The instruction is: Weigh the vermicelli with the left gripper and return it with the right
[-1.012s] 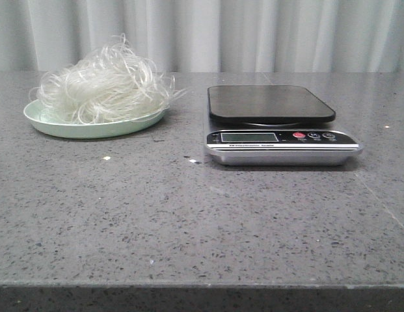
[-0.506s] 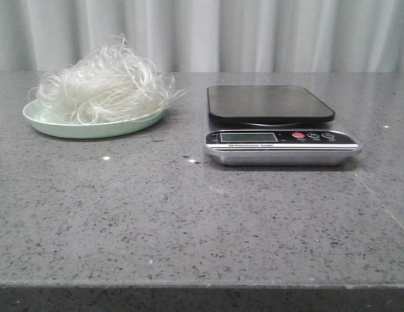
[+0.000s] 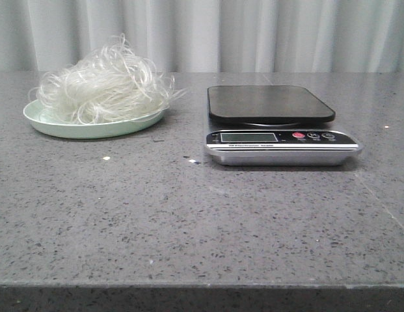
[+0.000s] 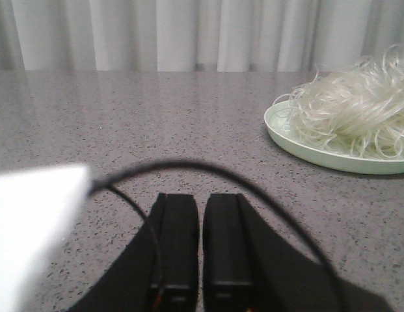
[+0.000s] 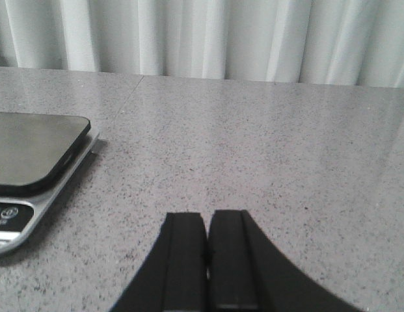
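You are looking at a grey speckled table with the scale sitting right of the middle. Use the scale as your landmark: the vermicelli is lying well to its left, heaped on a pale green plate, its loose strands spilling over the rim on the scale side. The scale's dark platform is carrying nothing, and a red button is showing on its front panel beside the display. A few small pale crumbs are lying on the table between plate and scale, nearer you.

Your left gripper is hovering low over bare table on the far side of the plate from the scale, its jaws standing almost together with only a thin slit between them, gripping nothing. A thin black cable is arching over it.

Your right gripper is hanging over bare table to the right of the scale, jaws pressed together and empty. A pale curtain is hanging behind everything
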Robot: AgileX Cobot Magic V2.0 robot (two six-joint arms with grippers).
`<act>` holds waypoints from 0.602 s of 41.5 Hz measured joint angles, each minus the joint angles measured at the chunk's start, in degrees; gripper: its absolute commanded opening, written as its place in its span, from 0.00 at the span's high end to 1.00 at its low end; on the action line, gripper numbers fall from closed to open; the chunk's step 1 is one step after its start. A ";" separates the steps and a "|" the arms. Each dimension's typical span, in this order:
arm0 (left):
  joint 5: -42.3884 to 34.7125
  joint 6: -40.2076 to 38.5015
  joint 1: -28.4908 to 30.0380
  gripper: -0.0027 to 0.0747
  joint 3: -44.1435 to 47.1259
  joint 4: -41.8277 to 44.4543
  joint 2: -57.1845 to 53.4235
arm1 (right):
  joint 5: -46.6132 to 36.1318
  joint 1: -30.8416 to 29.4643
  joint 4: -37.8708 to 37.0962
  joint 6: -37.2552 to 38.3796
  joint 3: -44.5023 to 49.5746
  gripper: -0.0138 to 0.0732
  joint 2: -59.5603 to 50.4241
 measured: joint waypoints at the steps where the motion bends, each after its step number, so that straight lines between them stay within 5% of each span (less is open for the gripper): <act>1: 0.00 0.00 0.00 0.78 0.00 0.00 0.00 | -0.36 0.00 0.00 0.11 1.03 0.67 -0.86; 25: 0.26 0.00 0.00 0.78 0.00 0.00 0.00 | -0.95 -1.27 0.10 0.36 7.18 0.67 -8.30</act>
